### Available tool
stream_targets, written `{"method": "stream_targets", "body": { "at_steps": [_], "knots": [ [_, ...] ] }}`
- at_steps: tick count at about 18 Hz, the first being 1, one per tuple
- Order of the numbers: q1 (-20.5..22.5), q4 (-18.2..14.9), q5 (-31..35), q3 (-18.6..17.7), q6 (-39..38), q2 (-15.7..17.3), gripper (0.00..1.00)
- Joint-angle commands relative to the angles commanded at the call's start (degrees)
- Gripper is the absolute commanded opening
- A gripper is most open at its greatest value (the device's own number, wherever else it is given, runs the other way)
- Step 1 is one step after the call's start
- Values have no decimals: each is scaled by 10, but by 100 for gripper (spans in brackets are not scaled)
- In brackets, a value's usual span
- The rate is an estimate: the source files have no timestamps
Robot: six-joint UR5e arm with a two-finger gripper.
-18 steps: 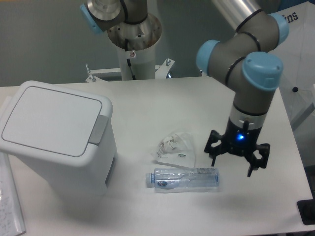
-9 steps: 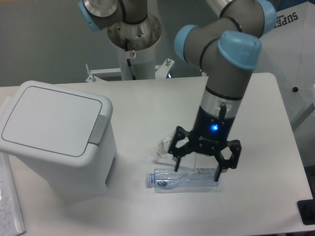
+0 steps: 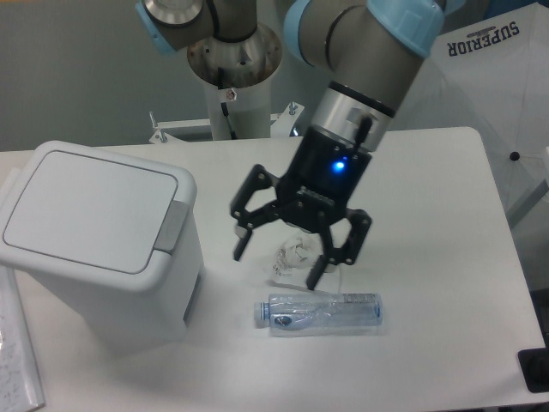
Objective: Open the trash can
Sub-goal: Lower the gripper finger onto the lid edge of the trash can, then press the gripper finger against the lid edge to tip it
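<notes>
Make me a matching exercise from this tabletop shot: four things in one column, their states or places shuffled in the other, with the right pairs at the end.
Things:
1. trash can
2. plastic bottle
3. hand
4. crumpled plastic bag

States or places:
A. lying on its side nearest the front table edge
B. fingers spread open, holding nothing
C. lid down flat, grey tab facing right
D. partly hidden behind the fingers, just beyond the bottle

Pairs: 1-C, 2-A, 3-B, 4-D

One trash can (image 3: 94, 240), one plastic bottle (image 3: 319, 312), one crumpled wrapper (image 3: 296, 262), one tool (image 3: 276, 264).
</notes>
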Motion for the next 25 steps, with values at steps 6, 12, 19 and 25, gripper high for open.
{"method": "stream_targets", "body": {
  "at_steps": [6,12,19,25],
  "knots": [
    [-16,0,-3,-46,21,20,100],
    [-15,-2,-3,-58,24,34,100],
    [-17,0,-3,-99,30,56,100],
    [-20,1,2,-103,30,48,100]
  ]
}}
